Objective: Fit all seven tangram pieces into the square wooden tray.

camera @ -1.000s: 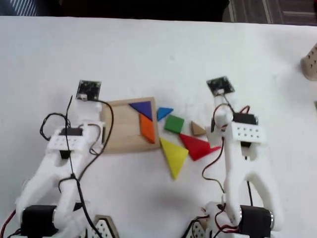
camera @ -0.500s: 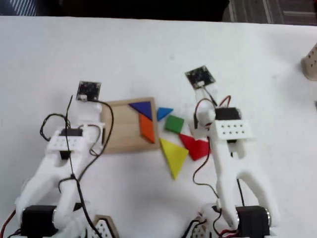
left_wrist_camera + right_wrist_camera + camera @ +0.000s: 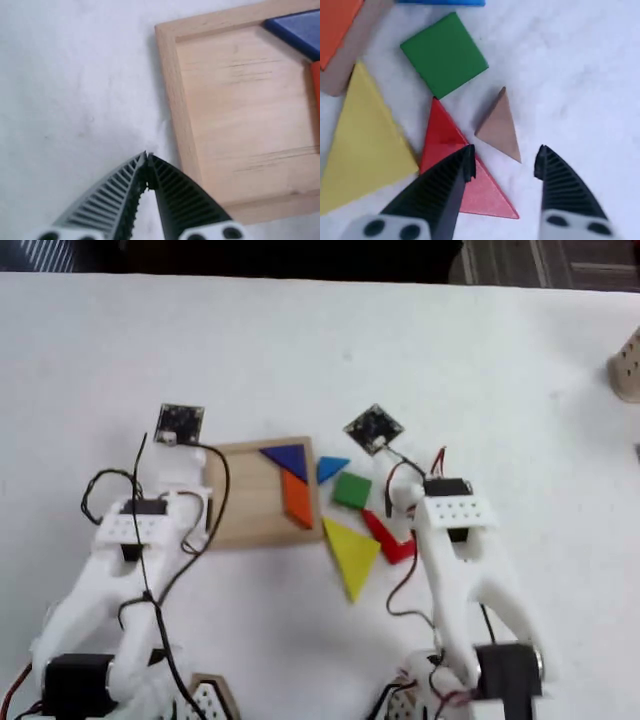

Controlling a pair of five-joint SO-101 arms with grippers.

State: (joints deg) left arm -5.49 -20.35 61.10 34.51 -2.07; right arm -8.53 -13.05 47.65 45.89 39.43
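Tray (image 3: 245, 505) holds blue triangle (image 3: 288, 460) and orange piece (image 3: 297, 498): two of seven done. Five lie loose at its 3 o'clock: light-blue triangle (image 3: 331, 468), green square (image 3: 351, 490), yellow triangle (image 3: 350, 552), red triangle (image 3: 385, 537), tan triangle (image 3: 500, 125). Your right tool (image 3: 505, 151) hangs spread over the tan triangle; your left tool (image 3: 146, 161) is pressed together on the tabletop (image 3: 300, 350) beside the tray.

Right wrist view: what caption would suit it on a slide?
Open right gripper facing the tan triangle, with red triangle and green square alongside.

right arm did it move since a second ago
Yes. In the high view the right arm has swung left, toward the green square and wooden tray, and now covers the tan triangle.
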